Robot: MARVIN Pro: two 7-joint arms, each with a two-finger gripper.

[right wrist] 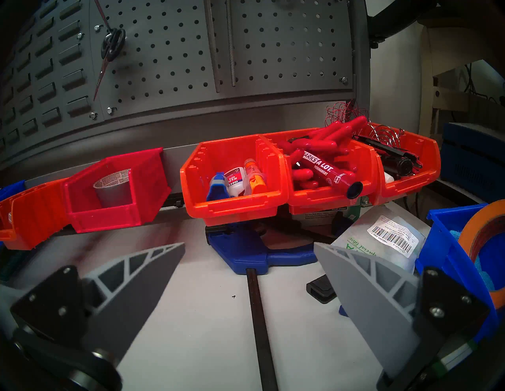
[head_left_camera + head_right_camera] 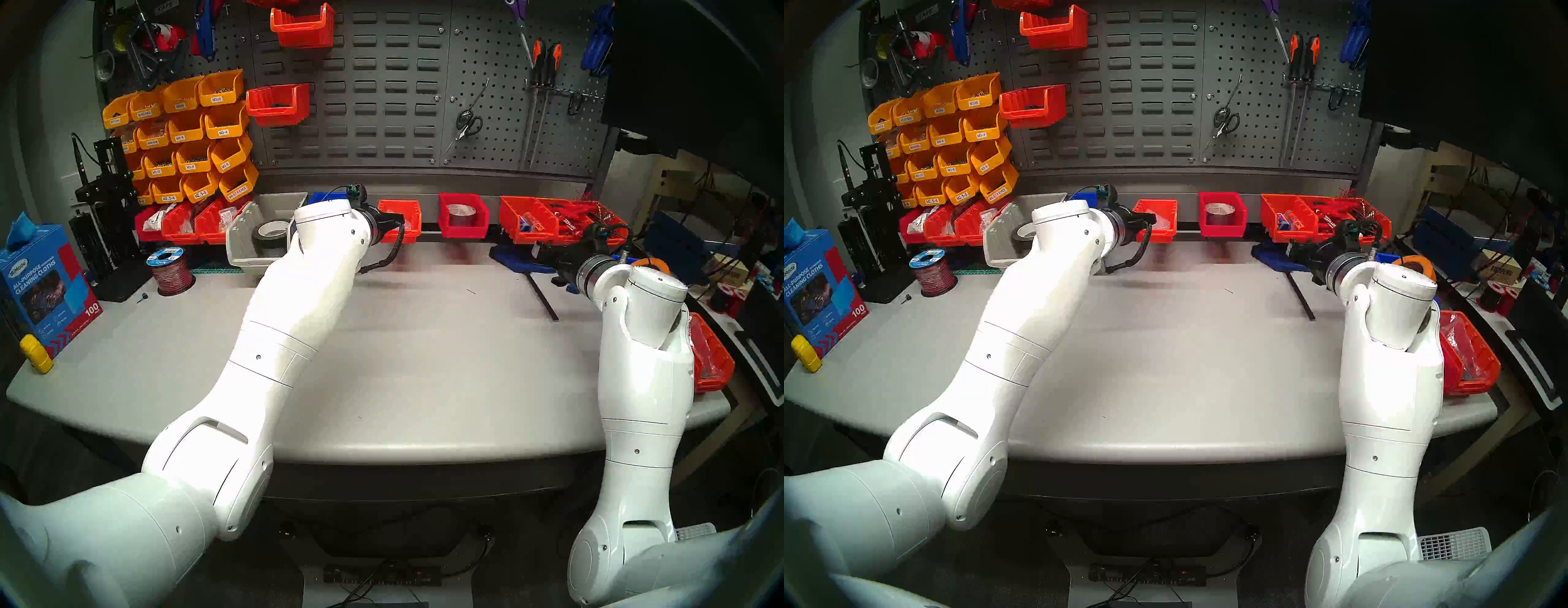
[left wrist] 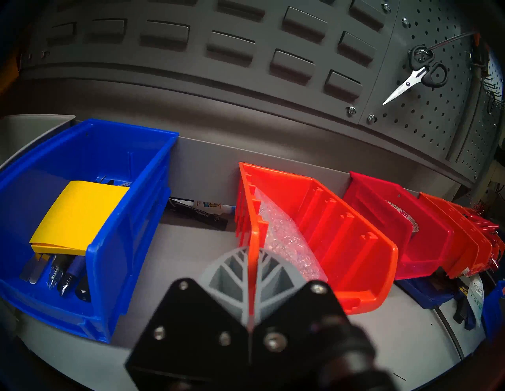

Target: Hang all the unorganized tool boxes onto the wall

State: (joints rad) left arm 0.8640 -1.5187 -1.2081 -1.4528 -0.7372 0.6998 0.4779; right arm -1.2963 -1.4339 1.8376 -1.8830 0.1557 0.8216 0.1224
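Clamped on the thin side wall of the orange-red ribbed bin (image 3: 322, 234), the left end effector (image 3: 252, 289) has its two grey fingers (image 3: 229, 278) together with only that wall between them. The bin sits at the counter's (image 2: 424, 361) back edge, near the middle, by the light grey rail (image 3: 207, 155), with clear bags (image 3: 281, 232) piled inside.

Gripped by one wall alone, the bin could twist or slip as it rises, and a tilt would likely spill the bags. Its hooks may also miss the slots of the louvred wall panel (image 2: 382, 85), whereupon it would drop. The blue bin (image 3: 90, 207) stands just beside it and could be knocked.

The right end effector (image 1: 248, 275) hangs with fingers spread apart and empty near the back right corner.

The red bin with silver tape roll (image 2: 463, 214) already hangs on the rail; the pale grey bin with black tape roll (image 2: 254, 237) leans tilted at the back left.
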